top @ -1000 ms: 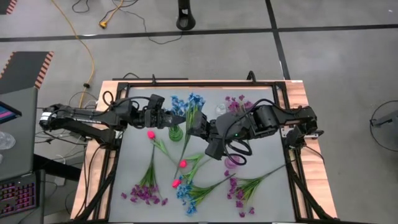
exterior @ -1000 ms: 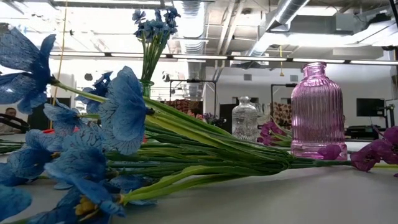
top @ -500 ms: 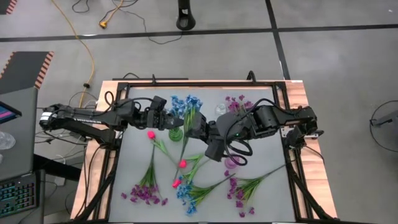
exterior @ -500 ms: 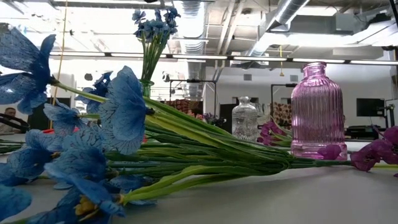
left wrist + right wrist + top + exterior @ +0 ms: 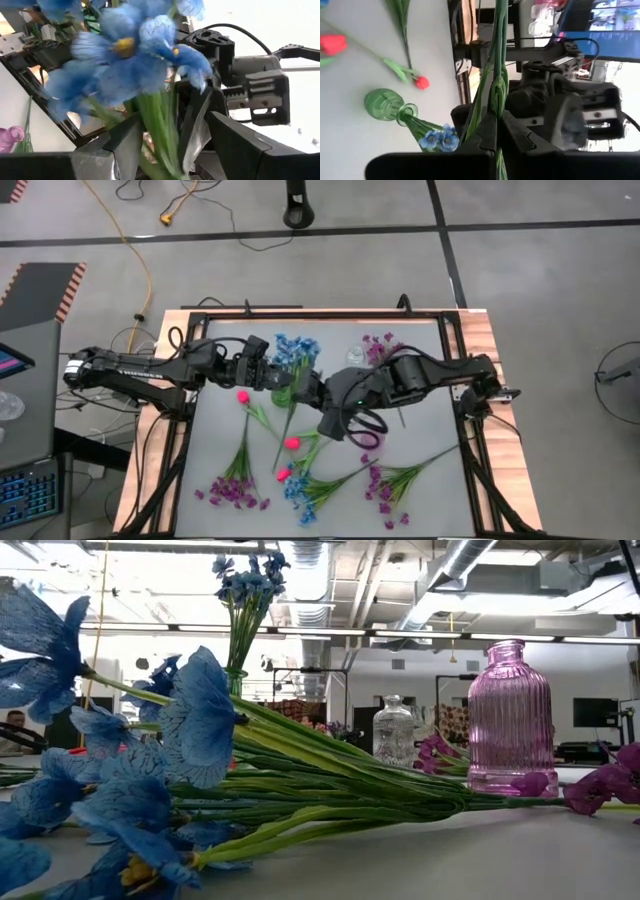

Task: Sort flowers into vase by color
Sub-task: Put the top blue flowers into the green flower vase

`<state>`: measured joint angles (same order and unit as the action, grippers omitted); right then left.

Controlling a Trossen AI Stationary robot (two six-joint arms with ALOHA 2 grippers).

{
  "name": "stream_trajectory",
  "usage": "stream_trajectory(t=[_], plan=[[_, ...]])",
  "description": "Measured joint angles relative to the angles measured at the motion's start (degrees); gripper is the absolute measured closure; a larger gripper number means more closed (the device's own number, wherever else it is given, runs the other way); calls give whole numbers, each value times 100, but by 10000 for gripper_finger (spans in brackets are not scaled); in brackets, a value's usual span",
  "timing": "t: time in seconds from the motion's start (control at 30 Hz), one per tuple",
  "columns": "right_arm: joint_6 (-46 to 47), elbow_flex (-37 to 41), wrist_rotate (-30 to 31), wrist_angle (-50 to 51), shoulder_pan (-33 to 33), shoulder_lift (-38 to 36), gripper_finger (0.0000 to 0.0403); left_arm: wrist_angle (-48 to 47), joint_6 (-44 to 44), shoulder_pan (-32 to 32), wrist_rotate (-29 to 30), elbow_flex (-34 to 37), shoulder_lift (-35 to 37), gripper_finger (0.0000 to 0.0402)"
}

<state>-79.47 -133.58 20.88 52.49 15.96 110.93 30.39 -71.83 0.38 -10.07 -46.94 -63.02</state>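
With the right gripper [image 5: 495,127] clamped shut on a blue flower stem [image 5: 497,60] beside the green vase [image 5: 387,107] and the left gripper [image 5: 170,137] gaping wide around the blue blooms [image 5: 135,55], close the left gripper on the stem to take it over from the right; three vases, three pink buds

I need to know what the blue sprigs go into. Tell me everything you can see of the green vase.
The green vase is small, of clear green glass, with a round belly narrowing to a slim neck and flared mouth. It stands on the white table between the two arms, with blue flowers in it. Pink-red buds lie just beside it.
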Motion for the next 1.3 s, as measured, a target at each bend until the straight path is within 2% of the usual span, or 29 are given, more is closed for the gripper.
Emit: stream_trajectory(t=[0.2,0.43,0.57,0.8,1.0,1.17,1.3], plan=[[-579,-3,44,-227,-35,120,367,-218,14,2,7,2,0,189],[-596,0,84,-223,-36,176,367,-280,382,2,43,4,0,196],[-598,0,75,-222,-36,176,365,-280,561,2,42,4,0,233],[-549,0,39,-227,-34,176,358,-280,625,2,39,4,0,329],[131,0,34,-235,-34,176,345,-246,623,2,39,4,0,391],[625,0,37,-271,-36,176,323,-245,624,2,44,4,4,393],[954,0,49,-294,-36,176,288,-256,625,2,44,4,4,392]])
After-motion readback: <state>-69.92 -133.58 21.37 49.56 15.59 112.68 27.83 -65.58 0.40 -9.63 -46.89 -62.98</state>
